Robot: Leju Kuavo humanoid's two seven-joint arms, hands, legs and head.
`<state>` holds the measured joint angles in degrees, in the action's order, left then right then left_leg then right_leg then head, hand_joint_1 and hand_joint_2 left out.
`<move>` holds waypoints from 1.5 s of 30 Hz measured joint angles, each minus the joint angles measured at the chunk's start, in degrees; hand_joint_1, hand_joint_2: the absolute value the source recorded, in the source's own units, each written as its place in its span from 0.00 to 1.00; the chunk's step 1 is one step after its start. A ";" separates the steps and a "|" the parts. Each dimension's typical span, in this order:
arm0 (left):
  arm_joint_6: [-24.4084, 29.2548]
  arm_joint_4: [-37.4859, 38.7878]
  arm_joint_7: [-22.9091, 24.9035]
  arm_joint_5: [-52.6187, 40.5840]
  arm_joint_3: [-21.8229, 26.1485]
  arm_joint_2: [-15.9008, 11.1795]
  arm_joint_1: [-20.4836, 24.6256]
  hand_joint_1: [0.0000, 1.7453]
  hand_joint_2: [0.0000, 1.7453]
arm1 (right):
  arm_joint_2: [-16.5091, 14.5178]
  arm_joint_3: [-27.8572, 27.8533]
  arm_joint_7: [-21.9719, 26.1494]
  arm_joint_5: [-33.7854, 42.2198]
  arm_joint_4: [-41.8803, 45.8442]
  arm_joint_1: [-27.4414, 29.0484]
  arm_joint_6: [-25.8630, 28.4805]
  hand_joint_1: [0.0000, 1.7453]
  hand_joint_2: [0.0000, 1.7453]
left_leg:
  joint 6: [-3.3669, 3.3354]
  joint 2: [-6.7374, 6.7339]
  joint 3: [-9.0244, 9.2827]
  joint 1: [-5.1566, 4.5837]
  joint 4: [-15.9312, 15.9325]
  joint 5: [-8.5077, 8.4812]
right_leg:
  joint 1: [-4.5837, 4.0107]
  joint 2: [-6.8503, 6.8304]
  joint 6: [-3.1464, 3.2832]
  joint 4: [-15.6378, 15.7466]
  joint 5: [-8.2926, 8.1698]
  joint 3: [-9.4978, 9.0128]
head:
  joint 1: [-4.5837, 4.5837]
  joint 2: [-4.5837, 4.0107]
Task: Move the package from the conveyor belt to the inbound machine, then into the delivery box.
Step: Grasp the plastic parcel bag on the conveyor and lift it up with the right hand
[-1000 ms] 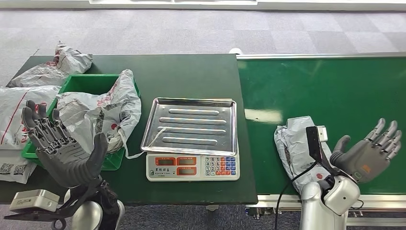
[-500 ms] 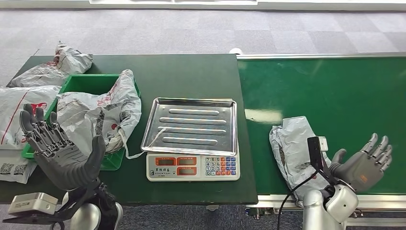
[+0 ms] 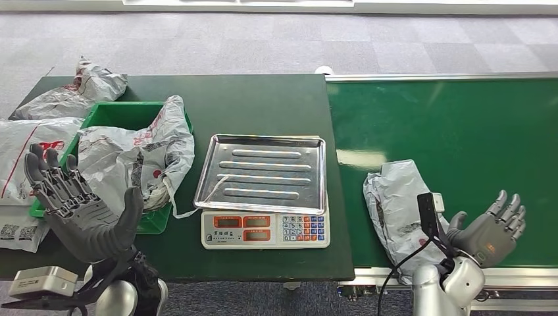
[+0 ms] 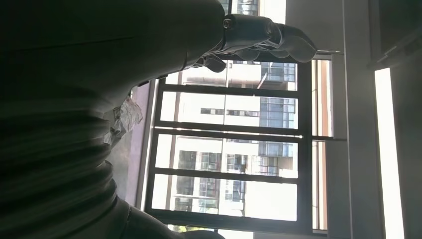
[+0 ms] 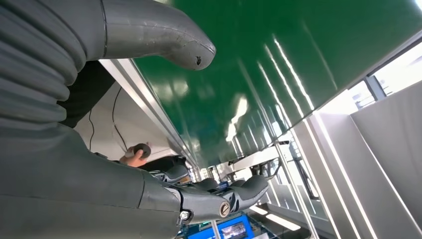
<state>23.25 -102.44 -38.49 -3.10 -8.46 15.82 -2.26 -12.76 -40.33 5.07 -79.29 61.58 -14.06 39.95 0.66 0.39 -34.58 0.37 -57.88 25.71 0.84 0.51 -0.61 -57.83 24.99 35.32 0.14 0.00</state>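
Scale tray (image 3: 263,172) bare (open from above); parcels crowd the green bin (image 3: 125,115).

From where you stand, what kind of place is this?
Probably a parcel sorting station. A green conveyor belt carries a grey package, a weighing scale with a metal tray stands beside it, and a green box holds more bags.

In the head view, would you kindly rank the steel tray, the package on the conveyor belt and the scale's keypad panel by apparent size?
1. Steel tray, largest.
2. Package on the conveyor belt, clearly smaller, partly hidden by the right arm.
3. Keypad panel, smallest.
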 joint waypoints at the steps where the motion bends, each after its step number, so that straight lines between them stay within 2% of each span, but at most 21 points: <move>1: 0.03 -0.01 -0.02 0.00 0.01 0.00 -0.01 0.00 1.00 | 0.02 0.00 -0.09 -0.14 -0.21 -0.06 -0.09 0.00 1.00 | 0.00 0.00 -0.01 0.00 0.00 0.00 | 0.00 0.00 0.00 0.00 0.00 -0.01 | 0.00 0.00; 10: 0.39 -1.27 -0.28 -0.04 1.02 0.00 -1.03 0.00 1.00 | 2.44 1.82 -5.62 -2.30 -13.50 -4.89 -0.78 0.00 1.00 | -0.02 0.04 0.01 0.00 0.00 -0.03 | -0.01 -0.02 0.00 0.00 0.00 -0.05 | 0.01 0.00; 13: 0.34 -1.33 -0.51 -0.21 1.24 0.00 -1.07 0.00 1.00 | 3.43 2.62 -5.11 -1.03 -17.49 -5.89 -3.25 0.00 1.00 | -0.02 0.04 0.02 0.00 0.00 -0.03 | -0.01 -0.04 0.00 0.00 0.00 -0.05 | 0.00 0.00; 18: -0.58 -1.06 -1.07 -0.32 1.44 0.01 -0.18 0.00 1.00 | 5.04 2.91 4.59 9.73 -24.60 -7.90 -15.30 0.00 1.00 | -0.02 0.06 0.02 0.00 0.00 -0.02 | 0.00 -0.06 0.00 0.00 0.00 -0.03 | 0.00 0.00; 24: -0.83 -0.20 -1.05 -0.78 1.51 0.10 1.10 0.00 1.00 | 7.12 3.43 2.97 9.83 -32.66 -10.58 -22.29 0.00 1.00 | -0.02 0.08 0.09 0.00 0.00 -0.02 | 0.00 -0.08 -0.01 0.00 0.00 -0.09 | -0.01 0.00; 27: -0.85 0.25 -1.14 -0.93 1.52 0.11 1.40 0.00 1.00 | 7.74 4.15 5.24 10.00 -34.83 -11.76 -26.82 0.00 1.00 | -0.03 0.03 0.19 0.00 0.00 0.01 | -0.01 -0.02 -0.01 0.01 0.01 -0.17 | -0.01 0.00; 30: -0.85 0.82 -1.40 -0.94 1.53 0.09 1.74 0.00 1.00 | 8.15 5.02 10.52 11.20 -36.19 -12.47 -32.96 0.00 1.00 | -0.03 -0.12 0.30 0.00 0.00 0.08 | -0.02 0.18 -0.01 0.02 -0.01 -0.24 | 0.00 0.00; 34: -0.91 1.58 -1.63 -0.83 1.53 0.00 2.53 0.00 1.00 | 8.25 7.29 20.72 13.33 -37.22 -12.53 -40.89 0.00 1.00 | 0.00 -0.24 0.40 0.01 0.00 0.08 | -0.03 0.33 0.04 0.02 -0.06 -0.27 | 0.00 0.00; 40: -0.93 2.55 -1.68 -0.80 1.53 -0.21 3.24 0.00 1.00 | 8.26 10.43 27.62 16.61 -37.56 -11.82 -44.97 0.00 1.00 | 0.08 -0.33 0.44 0.11 0.00 0.04 | -0.05 0.43 0.10 0.02 -0.09 -0.27 | -0.01 0.00; 45: -0.93 2.90 -1.70 -0.89 1.53 -0.32 3.36 0.00 1.00 | 8.28 12.75 30.49 19.64 -37.54 -11.29 -46.70 0.00 1.00 | 0.09 -0.39 0.43 0.12 0.01 0.05 | -0.06 0.48 0.14 0.02 -0.08 -0.23 | -0.01 0.00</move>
<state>22.32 -99.54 -40.19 -3.99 -6.93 15.51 1.10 -4.48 -27.58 35.56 -59.65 24.04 -25.35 -6.76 0.76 0.00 -34.15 0.49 -57.87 25.76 0.78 0.99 -0.47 -57.80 24.90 35.09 0.13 0.00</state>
